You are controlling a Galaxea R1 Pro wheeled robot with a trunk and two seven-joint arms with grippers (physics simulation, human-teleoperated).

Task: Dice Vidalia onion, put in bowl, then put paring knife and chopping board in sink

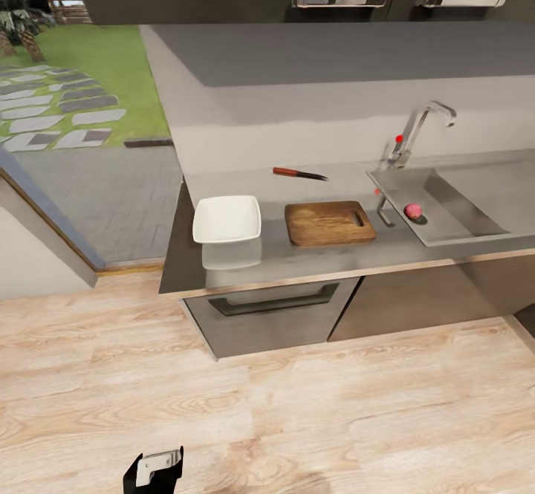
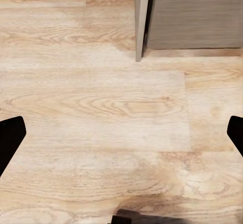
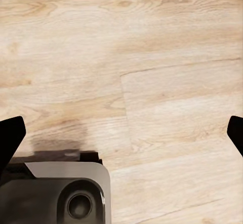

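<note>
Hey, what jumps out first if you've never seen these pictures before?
The brown chopping board lies mid-countertop, with the white bowl to its left and the red-handled paring knife behind it. At the right, the pink Vidalia onion sits in the steel sink below the tap. Both wrist views look down on pale wooden floor.

Both grippers' fingers (image 2: 11, 138) spread wide.
</note>
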